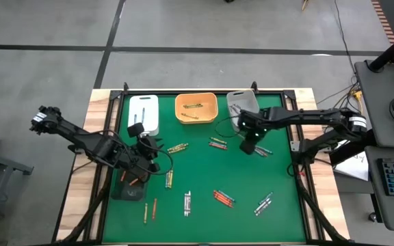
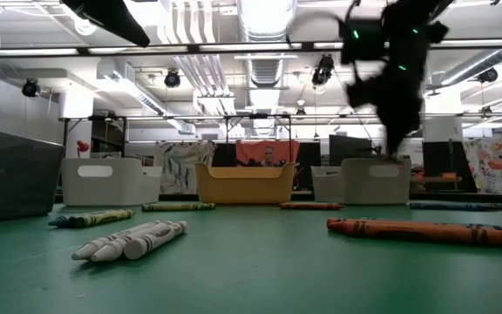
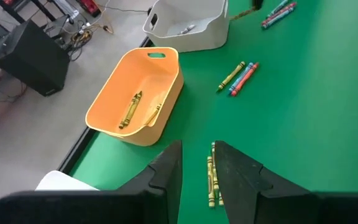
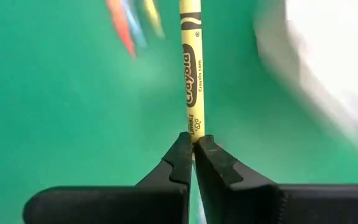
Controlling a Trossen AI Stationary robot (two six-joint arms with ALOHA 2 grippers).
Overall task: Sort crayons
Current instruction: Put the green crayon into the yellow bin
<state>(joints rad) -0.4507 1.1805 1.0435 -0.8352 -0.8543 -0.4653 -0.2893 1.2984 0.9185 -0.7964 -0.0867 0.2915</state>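
The right end effector (image 4: 193,144) was closed on one end of a yellow crayon (image 4: 192,68), whose long axis ran straight out from the fingertips, in line with them. It was held over the green desk (image 1: 204,171), near the grey tray (image 1: 241,102); the orange tray (image 1: 196,108) lay further off. The crayon was thin, yellow-wrapped and printed in black.

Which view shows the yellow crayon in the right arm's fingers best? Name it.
The right wrist view: the yellow crayon fills the frame, pinched at one end by the shut right gripper, label readable. The high view shows only the gripper hiding it; the low view shows no clear crayon; the left wrist view misses it.
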